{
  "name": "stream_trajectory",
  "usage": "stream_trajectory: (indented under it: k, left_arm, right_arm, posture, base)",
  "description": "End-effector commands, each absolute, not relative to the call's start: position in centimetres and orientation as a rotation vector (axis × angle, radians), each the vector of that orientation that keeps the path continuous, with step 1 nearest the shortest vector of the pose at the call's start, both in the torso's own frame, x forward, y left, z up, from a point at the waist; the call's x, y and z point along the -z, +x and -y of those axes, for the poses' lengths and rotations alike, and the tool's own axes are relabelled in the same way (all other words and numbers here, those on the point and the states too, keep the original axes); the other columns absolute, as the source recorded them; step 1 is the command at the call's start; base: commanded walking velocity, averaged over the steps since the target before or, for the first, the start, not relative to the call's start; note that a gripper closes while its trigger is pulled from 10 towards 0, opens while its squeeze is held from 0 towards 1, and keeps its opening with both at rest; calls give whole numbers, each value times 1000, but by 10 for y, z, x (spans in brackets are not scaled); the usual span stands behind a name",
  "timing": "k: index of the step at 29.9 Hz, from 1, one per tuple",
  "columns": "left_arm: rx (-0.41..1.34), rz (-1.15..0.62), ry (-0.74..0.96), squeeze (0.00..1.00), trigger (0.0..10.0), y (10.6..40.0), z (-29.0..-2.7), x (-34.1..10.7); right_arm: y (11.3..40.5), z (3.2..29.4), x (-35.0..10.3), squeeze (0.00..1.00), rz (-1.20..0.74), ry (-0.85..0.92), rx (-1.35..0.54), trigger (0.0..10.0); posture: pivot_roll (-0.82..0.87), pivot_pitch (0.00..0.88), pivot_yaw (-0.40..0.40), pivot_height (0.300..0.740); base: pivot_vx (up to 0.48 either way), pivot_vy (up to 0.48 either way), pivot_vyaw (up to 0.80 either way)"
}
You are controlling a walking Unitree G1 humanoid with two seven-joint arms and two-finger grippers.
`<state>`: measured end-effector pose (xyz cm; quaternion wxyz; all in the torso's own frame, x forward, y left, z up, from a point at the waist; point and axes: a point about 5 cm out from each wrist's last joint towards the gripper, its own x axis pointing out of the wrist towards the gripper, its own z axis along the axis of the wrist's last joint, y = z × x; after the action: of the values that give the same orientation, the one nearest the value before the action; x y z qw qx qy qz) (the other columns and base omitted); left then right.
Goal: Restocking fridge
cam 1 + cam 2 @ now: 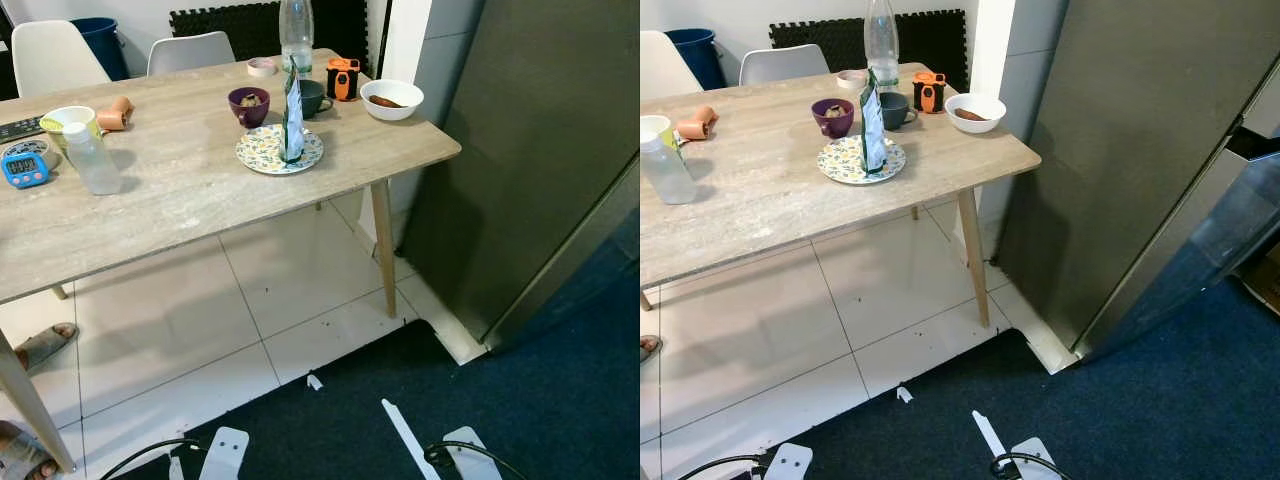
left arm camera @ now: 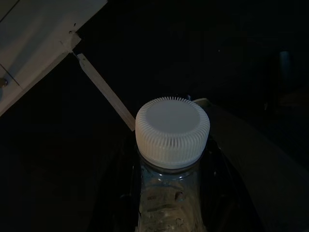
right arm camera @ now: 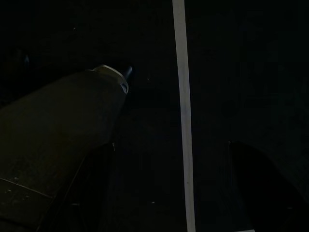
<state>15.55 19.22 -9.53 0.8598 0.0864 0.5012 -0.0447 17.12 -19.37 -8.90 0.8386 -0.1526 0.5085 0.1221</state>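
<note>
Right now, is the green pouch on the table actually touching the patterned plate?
Touching. The left eye view shows the green pouch standing upright with its base resting on the patterned plate, no gap beneath; the right eye view agrees.

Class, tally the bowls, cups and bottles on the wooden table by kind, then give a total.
Bowls: 1, white bowl
Cups: 3, purple cup, grey cup and yellow-rimmed cup
Bottles: 2, tall clear bottle and small capped bottle
Total: 6
</note>
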Motion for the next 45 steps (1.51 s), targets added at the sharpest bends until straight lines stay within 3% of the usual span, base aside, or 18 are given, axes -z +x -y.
stream_trajectory:
  k: [1, 45]
  left_arm:
    - [149, -1089, 141, 0, 10000, 145, -175, 101]
    - [148, -1086, 136, 0, 10000, 147, -174, 101]
  right_arm:
    - [158, 189, 95, 0, -1122, -293, -275, 10000]
    - [158, 190, 95, 0, -1122, -297, -272, 10000]
  posture:
    - [-33, 107, -36, 740]
    - [-34, 97, -38, 740]
  base:
    - [0, 0, 0]
    - [0, 0, 0]
